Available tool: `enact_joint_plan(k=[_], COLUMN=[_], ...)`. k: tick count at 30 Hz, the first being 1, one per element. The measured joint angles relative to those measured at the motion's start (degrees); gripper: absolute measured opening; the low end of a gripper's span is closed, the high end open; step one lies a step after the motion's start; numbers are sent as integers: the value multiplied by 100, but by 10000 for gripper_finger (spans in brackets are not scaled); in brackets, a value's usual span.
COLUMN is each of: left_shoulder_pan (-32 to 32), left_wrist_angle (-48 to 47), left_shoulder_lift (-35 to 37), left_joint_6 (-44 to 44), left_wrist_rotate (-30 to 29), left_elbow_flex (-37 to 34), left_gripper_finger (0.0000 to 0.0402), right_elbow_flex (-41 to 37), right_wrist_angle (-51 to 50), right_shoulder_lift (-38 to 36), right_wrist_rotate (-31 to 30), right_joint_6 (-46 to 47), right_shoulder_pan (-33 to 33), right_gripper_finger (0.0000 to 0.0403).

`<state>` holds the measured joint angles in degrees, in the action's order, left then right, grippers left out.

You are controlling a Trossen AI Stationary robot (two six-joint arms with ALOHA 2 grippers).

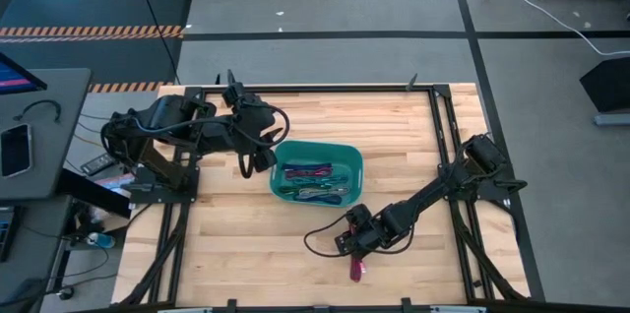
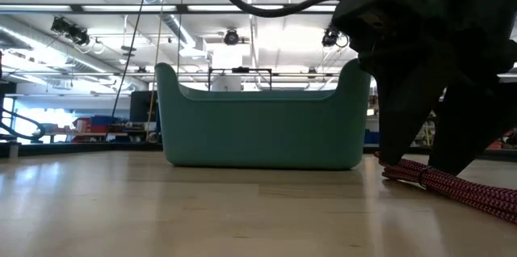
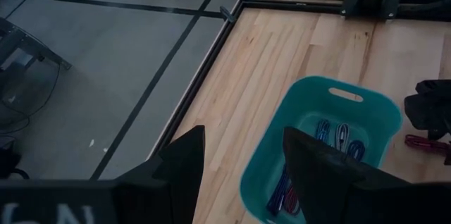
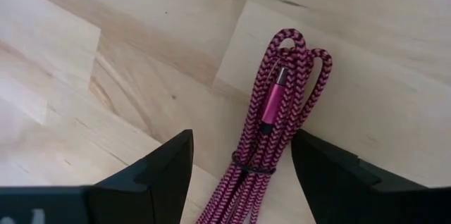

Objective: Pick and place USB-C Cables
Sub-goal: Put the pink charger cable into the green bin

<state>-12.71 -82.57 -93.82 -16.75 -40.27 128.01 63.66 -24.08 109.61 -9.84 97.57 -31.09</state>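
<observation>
High view: the teal bin (image 1: 317,171) with cables (image 1: 313,183) sits mid-frame, bare wood all around; the left gripper (image 1: 258,158) hovers spread at its left rim. Right wrist view: the magenta cable (image 4: 271,129) lies on the table between the right gripper's (image 4: 239,164) spread jaws, unpinched.

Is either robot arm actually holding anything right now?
No. The right tool stands open around the magenta cable on the table; the left tool is open, empty.

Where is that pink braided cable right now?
The magenta cable lies on the wooden table, between the right gripper's open fingers, on the near side of the teal bin.
</observation>
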Motion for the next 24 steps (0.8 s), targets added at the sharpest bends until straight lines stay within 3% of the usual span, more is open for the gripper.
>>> enact_joint_plan(k=[3, 6, 14, 24], left_shoulder_pan=[0, 0, 0, -2], left_wrist_angle=[-1, 0, 1, 1], left_shoulder_lift=[0, 0, 0, 0], left_joint_6=[-1, -14, -15, -13], left_wrist_rotate=[1, 1, 2, 2], left_elbow_flex=[1, 1, 0, 1], left_gripper_finger=[199, 199, 199, 199], right_elbow_flex=[0, 7, 6, 176], right_wrist_angle=[-36, -145, -150, -77], right_shoulder_lift=[4, 7, 28, -159], right_wrist_rotate=[97, 219, 555, 680], right_joint_6=[3, 6, -178, -1089], right_shoulder_pan=[5, 19, 20, 13], right_gripper_finger=[234, 200, 20, 18])
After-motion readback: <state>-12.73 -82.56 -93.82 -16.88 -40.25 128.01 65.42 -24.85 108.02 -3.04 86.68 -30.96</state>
